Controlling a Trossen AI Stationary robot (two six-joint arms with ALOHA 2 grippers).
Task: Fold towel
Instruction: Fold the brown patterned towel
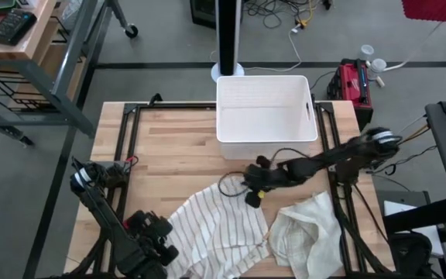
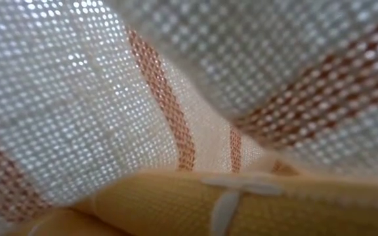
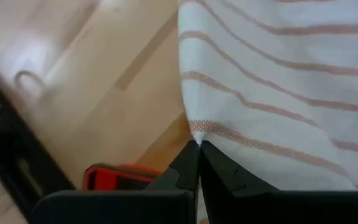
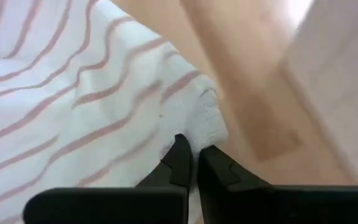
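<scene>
Both tools pinch striped towel's corners

On the counter (image 1: 169, 155), the left tool (image 3: 197, 149) and right tool (image 4: 194, 155) are each clamped on the striped towel (image 1: 215, 225), at near-left and far corners, at two ends of the same edge.

i see my left claw (image 3: 197, 147) pinched closed low at the near left, right claw (image 4: 194, 151) clamped, arm stretched toward centre.
</scene>
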